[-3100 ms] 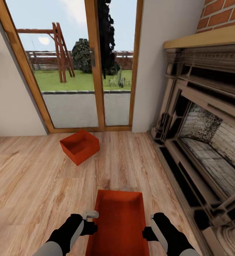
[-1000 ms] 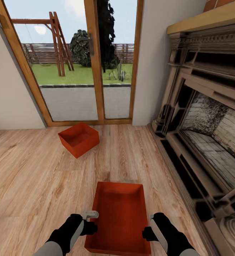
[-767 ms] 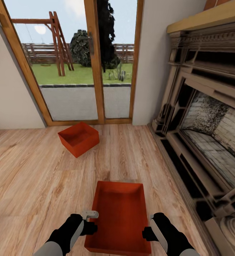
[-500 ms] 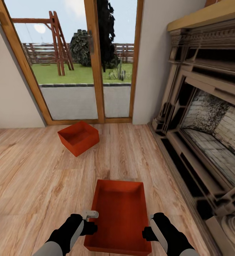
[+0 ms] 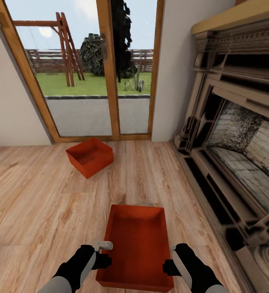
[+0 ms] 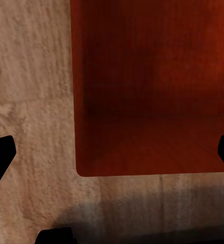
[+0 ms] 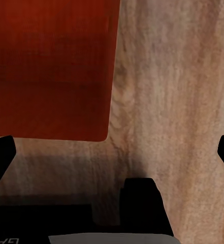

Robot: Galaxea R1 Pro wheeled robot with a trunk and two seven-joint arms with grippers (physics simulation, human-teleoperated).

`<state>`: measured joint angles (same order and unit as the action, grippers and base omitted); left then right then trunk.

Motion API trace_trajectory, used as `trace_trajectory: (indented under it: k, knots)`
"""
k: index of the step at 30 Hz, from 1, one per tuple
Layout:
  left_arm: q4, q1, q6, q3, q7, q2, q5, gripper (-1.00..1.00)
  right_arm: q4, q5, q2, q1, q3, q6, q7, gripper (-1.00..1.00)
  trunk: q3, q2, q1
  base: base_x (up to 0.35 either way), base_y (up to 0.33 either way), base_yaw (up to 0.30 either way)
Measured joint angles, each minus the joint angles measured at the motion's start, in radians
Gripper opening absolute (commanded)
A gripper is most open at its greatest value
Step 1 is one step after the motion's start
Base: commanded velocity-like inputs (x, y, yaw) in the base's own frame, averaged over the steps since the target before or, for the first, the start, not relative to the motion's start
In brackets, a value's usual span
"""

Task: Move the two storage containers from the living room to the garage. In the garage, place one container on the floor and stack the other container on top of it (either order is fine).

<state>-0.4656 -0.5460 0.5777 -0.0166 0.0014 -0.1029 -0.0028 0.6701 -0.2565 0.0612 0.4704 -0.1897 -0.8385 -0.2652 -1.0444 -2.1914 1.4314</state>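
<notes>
Two red-orange storage containers lie on the light wood-plank flooring of the living room. The near container (image 5: 136, 246) is right in front of me, open side up. The far container (image 5: 89, 156) sits turned at an angle by the glass doors. My left gripper (image 5: 102, 259) hangs open above the near container's near left corner (image 6: 142, 101). Over its near right corner (image 7: 51, 66), my right gripper (image 5: 170, 266) is also open. Between the left fingertips (image 6: 1, 152) and between the right fingertips (image 7: 1, 152) there is nothing. The garage is out of view.
A dark carved fireplace (image 5: 232, 150) runs along the right side, its base close to the near container. Wood-framed glass doors (image 5: 106, 73) and beige walls close off the far end. Open wood flooring (image 5: 32, 203) spreads to the left.
The whole view has shifted: both containers now sit slightly higher in the picture and the near one's front edge shows. The arms keep their pose; both grippers stay open.
</notes>
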Motion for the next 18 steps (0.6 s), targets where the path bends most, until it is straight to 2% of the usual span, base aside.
trace_trajectory:
  k: [2, 9, 18]
  knots:
    - [0.0, 0.0, 0.0, 0.0, 0.0, 0.0, 0.0, 1.0, 0.0, 0.0, 0.0, 0.0, 0.0, 0.0, 0.0, 1.0, -0.006, -0.014, 0.008, 0.0, 0.0, 0.0]
    - [0.0, 0.0, 0.0, 0.0, 0.0, 0.0, 0.0, 1.0, 0.0, 0.0, 0.0, 0.0, 0.0, 0.0, 0.0, 1.0, -0.006, -0.014, 0.008, 0.0, 0.0, 0.0]
    - [0.0, 0.0, 0.0, 0.0, 0.0, 0.0, 0.001, 1.0, 0.0, 0.0, -0.001, 0.0, 0.0, 0.0, 0.0, 1.0, -0.034, -0.077, 0.042, 0.0, 0.0, 0.0]
